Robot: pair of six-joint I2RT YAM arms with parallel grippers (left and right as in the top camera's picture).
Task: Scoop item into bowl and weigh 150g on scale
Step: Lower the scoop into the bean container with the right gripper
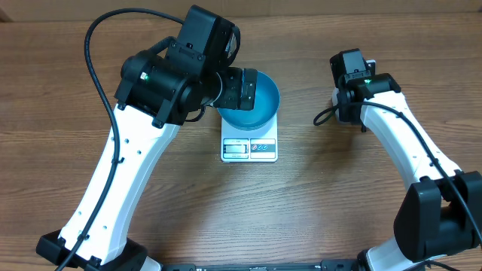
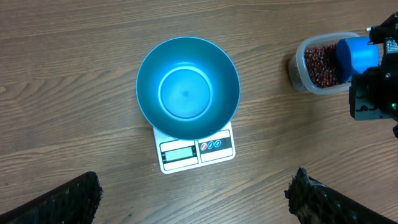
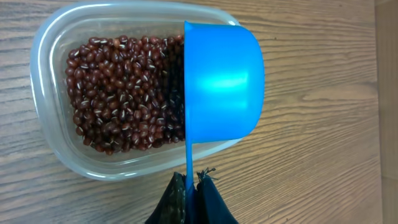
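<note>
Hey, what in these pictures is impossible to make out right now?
The scale reading: digits too small, left wrist and overhead views.
The scoop inside: right wrist view shows only its back, so whether it holds beans is hidden.
The tub: hidden overhead by the right arm.

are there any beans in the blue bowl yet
No, the bowl on the scale shows a bare, smooth inside; the beans lie in the tub.
</note>
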